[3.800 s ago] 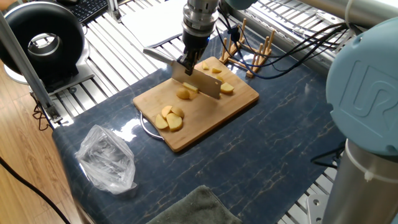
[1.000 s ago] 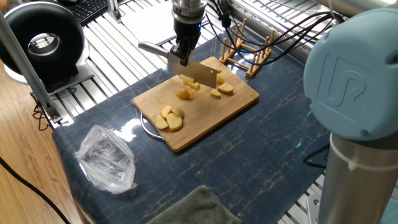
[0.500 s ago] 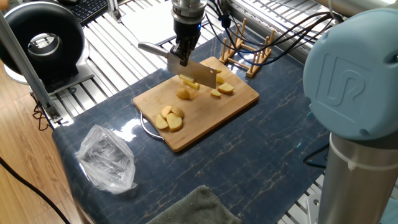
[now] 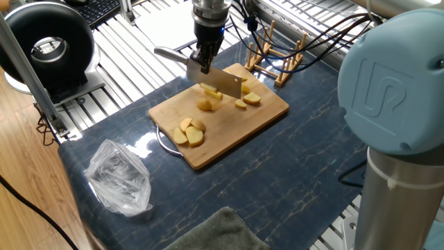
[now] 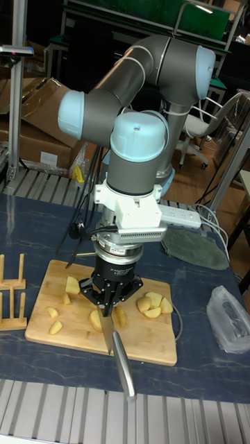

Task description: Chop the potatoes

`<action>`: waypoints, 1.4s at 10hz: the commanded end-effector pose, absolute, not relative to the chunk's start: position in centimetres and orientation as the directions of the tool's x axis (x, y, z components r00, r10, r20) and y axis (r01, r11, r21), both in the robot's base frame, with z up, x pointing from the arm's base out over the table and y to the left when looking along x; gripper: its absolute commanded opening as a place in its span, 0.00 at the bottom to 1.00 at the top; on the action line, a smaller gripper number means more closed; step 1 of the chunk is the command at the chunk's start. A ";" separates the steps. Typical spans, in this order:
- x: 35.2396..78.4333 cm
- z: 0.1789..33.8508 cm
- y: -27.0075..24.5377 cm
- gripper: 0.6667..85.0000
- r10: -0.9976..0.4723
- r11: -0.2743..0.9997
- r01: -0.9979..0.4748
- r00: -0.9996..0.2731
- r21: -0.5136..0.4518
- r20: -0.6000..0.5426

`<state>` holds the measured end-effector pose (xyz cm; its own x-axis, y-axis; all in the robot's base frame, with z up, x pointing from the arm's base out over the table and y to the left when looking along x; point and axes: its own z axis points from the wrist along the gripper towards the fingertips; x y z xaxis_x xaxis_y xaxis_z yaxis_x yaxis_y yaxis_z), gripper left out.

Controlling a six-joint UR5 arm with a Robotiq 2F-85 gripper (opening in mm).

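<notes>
The gripper [image 4: 202, 61] is clamped on a knife [image 4: 220, 82], holding its blade above the far half of the bamboo board [image 4: 229, 135]. The potatoes [image 4: 189, 132] lie scattered on that board, some under the blade. The tall fixed view shows the knife handle [image 5: 123, 371] projecting past the board's edge and a potato piece [image 5: 72, 286] which the blade hides in the fixed view. The fixed view shows a grey cloth [image 4: 215, 232] nearest the camera.
</notes>
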<state>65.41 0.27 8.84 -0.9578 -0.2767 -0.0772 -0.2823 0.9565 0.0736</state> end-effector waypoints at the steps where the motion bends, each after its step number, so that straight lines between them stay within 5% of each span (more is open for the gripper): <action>1: 65.2 9.0 0.1 0.00 -0.225 0.970 -0.230 -0.972 0.082 -0.067; 14: 65.0 8.6 0.0 0.00 -0.233 0.965 -0.241 -0.969 0.104 -0.086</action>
